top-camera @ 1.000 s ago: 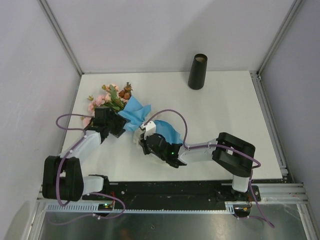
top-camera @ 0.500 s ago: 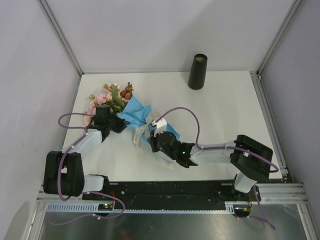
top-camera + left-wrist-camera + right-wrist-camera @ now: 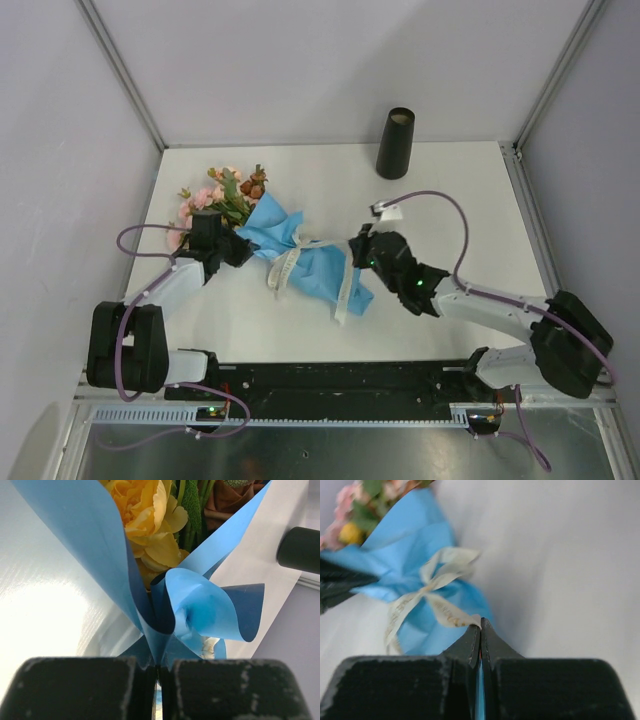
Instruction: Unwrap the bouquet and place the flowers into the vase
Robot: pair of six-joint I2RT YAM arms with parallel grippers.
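The bouquet (image 3: 305,262) lies on the white table, its blue paper tied with a cream ribbon (image 3: 284,268). Its flowers (image 3: 225,190) point to the far left. My left gripper (image 3: 246,248) is shut on a fold of the blue paper (image 3: 200,605) just below a yellow rose (image 3: 145,520). My right gripper (image 3: 354,248) is shut on one end of the ribbon (image 3: 445,611), which runs taut back to the bow (image 3: 437,577). The black vase (image 3: 395,143) stands upright at the far edge, right of centre, and its side (image 3: 300,550) shows in the left wrist view.
Metal frame posts and grey walls enclose the table (image 3: 480,220) on three sides. A purple cable (image 3: 435,200) loops above the right arm. The arm bases sit on the black rail (image 3: 340,385) at the near edge.
My left gripper has shut on the blue paper. My right gripper has pulled away to the right with the ribbon end, drawing it taut and uncovering the paper's lower part.
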